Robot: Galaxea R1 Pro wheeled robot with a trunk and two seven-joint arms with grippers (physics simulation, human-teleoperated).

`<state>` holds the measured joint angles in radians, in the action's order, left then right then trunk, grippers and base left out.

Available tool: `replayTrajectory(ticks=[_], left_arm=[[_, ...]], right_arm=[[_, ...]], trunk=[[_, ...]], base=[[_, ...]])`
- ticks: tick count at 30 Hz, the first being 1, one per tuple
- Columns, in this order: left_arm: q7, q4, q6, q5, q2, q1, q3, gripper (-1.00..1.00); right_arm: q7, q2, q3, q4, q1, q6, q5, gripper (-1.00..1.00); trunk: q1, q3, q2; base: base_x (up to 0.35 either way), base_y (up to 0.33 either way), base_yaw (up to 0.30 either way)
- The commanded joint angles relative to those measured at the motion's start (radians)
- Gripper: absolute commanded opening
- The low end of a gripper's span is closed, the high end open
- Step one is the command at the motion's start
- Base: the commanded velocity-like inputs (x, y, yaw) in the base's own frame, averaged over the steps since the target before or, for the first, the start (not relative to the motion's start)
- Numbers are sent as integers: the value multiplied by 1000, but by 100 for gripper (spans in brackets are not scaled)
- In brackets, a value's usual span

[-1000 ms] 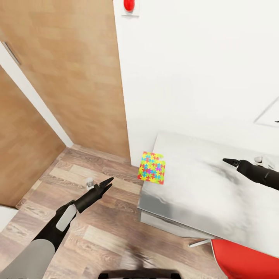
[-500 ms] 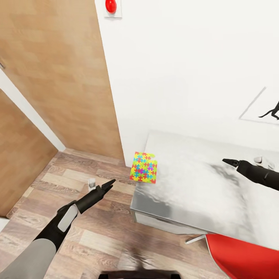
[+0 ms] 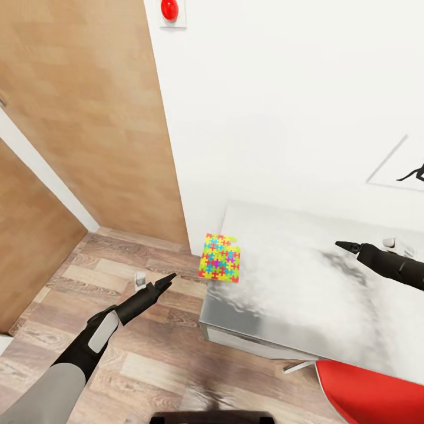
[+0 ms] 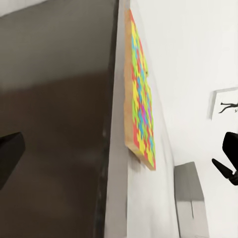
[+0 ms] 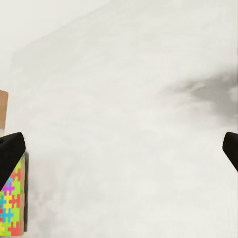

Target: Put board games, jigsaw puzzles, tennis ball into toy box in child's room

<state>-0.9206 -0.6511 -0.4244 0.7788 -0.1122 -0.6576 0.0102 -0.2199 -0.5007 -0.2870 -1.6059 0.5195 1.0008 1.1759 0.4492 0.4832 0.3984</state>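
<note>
Jigsaw puzzle, flat on the near-left corner of the table, overhanging the edge; left gripper, fingers wide open, low over the floor just beside it, nearer than right gripper, finger state not discernible

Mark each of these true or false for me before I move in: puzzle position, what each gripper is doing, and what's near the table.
1. The jigsaw puzzle lies at the table corner nearest the door. True.
2. The left gripper holds the puzzle. False: it hangs over the floor, holding nothing.
3. The right gripper is above the tabletop. True.
4. A blue chair stands by the table. False: the seat is red.
</note>
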Motion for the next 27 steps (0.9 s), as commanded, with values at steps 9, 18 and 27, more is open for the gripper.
replayTrajectory(ticks=[9,18,27], left_arm=[[-1,1,-7,6,-1,2,-1,100],[-2,4,-5,6,-1,4,-5,100],[-6,5,-4,6,-1,4,-6,100]], right_arm=[[-10,5,17,-6,1,1,10,100],[-10,6,21,-7,1,0,10,100],[-10,7,22,-8,1,0,10,100]], trunk=[[1,1,2],[1,1,2],[1,1,2]], base=[[150,69,-3],[49,22,-1],[14,6,0]])
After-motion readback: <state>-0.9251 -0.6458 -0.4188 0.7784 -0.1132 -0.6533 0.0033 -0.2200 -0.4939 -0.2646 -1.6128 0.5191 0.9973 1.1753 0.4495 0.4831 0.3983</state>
